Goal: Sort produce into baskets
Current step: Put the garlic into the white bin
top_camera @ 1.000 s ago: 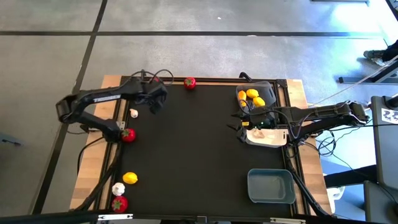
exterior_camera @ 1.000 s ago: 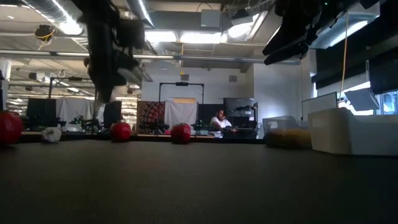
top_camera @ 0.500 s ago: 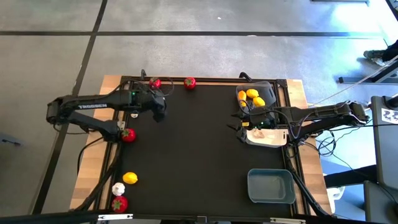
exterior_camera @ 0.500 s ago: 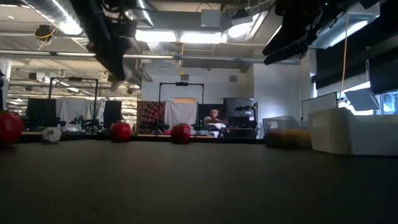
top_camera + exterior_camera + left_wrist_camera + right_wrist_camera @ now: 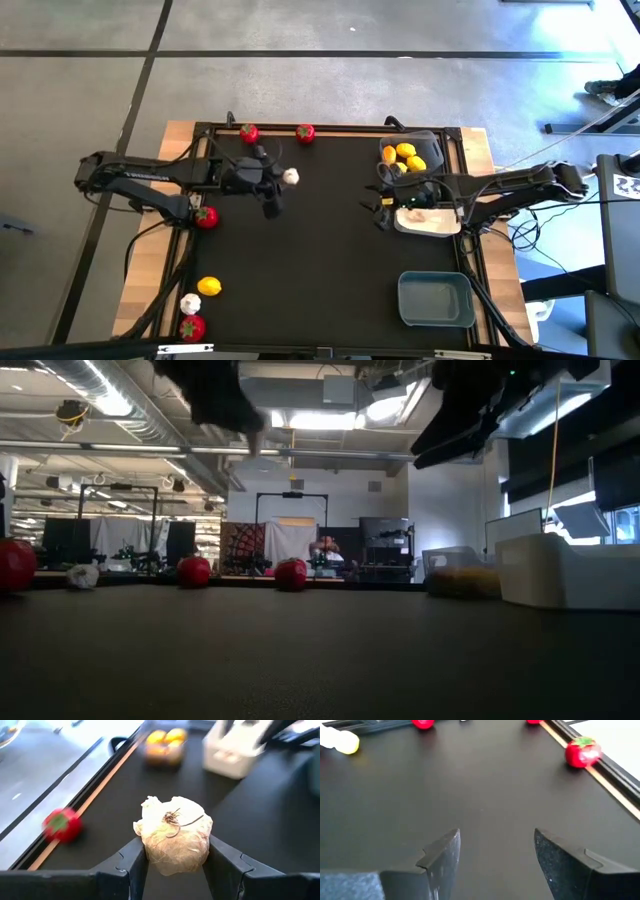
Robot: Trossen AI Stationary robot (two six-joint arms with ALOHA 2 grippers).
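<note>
My left gripper [image 5: 283,181] is above the mat, left of its middle, and is shut on a white garlic bulb [image 5: 289,177]. The bulb is in the middle of the left wrist view [image 5: 173,837]. My right gripper [image 5: 380,208] hovers open and empty [image 5: 497,855] beside the white basket [image 5: 432,221]. A dark grey basket [image 5: 428,140] at the far right holds lemons [image 5: 405,154]. A blue-grey basket [image 5: 436,298] stands at the near right. My left gripper pinches the garlic bulb between its two fingers, one on each of its opposite sides [image 5: 150,855]. The fingers come from the table's left and slant toward the right. The bulb's rooty end [image 5: 172,817] faces the wrist camera. The bulb is lifted clear of the mat.
Two red fruits [image 5: 249,132] [image 5: 305,132] lie at the far edge and another [image 5: 206,217] at the left edge. A lemon [image 5: 209,287], a garlic bulb [image 5: 190,303] and a red fruit [image 5: 192,327] lie at the near left corner. The low view shows another garlic bulb [image 5: 83,575].
My left gripper has travelled from the far left part of the table toward its right edge and a little toward the near edge. It carries the garlic bulb clear of the mat. The red fruit it was hiding at the far edge now shows.
</note>
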